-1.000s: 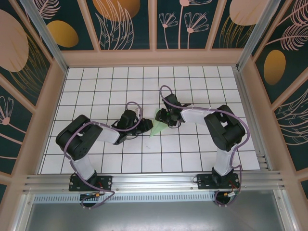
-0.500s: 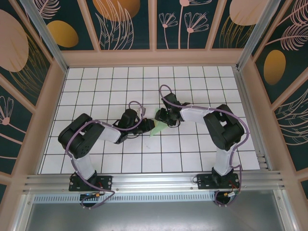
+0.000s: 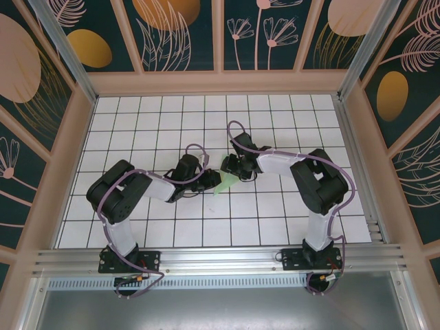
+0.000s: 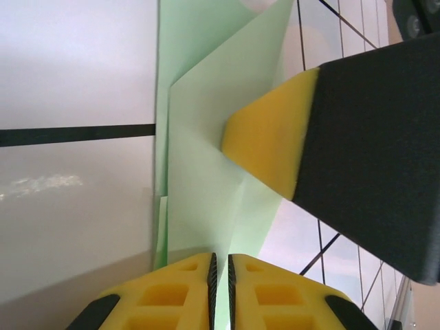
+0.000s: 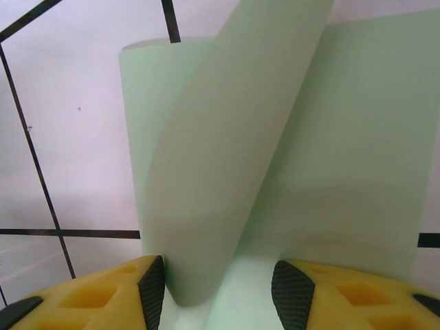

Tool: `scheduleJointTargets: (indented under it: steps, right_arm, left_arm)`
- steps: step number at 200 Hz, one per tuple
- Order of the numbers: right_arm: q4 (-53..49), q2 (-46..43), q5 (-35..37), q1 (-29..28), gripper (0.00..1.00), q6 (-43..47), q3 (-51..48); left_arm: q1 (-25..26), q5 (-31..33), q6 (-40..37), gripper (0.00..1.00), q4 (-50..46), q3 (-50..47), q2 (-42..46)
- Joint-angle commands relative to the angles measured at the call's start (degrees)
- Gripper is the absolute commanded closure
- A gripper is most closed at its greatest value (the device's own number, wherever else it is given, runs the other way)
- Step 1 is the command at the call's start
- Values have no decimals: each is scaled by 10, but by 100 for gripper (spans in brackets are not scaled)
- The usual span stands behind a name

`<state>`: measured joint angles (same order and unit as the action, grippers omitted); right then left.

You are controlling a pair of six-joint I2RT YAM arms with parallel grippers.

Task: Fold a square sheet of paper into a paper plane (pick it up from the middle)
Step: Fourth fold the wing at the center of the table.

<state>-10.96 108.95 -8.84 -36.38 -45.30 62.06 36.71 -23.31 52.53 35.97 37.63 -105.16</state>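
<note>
The left arm (image 3: 130, 199) and right arm (image 3: 313, 182) look alike: bulky black joint housings linked by smooth white shells, each rising from a black base plate (image 3: 129, 261). A thin purple cable (image 3: 194, 146) runs in loose loops along each arm. The left fingers (image 4: 165, 297) are yellow blocks with moulded rectangular recesses and black corners. The right fingers (image 5: 89, 301) match, with black ribbed pads (image 5: 152, 292) on their inner faces.

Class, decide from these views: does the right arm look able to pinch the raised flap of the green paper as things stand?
Probably yes. The right gripper is open, and the curled flap of the paper rises between its pads, with nothing else in the gap.
</note>
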Motion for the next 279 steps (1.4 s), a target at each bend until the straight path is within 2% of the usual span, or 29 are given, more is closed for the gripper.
scheduleJointTargets:
  steps: [1, 126, 142, 179, 279]
  right_arm:
    - [-87, 118, 63, 1, 48, -1, -54]
    - [-99, 139, 84, -7, 51, 7, -49]
    - [-106, 146, 94, -11, 51, 7, -46]
    - [-106, 154, 95, -15, 51, 7, -45]
    - [-103, 159, 95, -15, 50, 10, -42]
  left_arm:
    - [1, 10, -15, 84, -23, 11, -8]
    - [2, -3, -10, 83, -14, 10, -8]
    - [0, 16, -10, 79, -11, 3, 14]
    - [-8, 50, 3, 79, 22, -30, 55]
    - [-7, 0, 8, 84, 30, -1, 11]
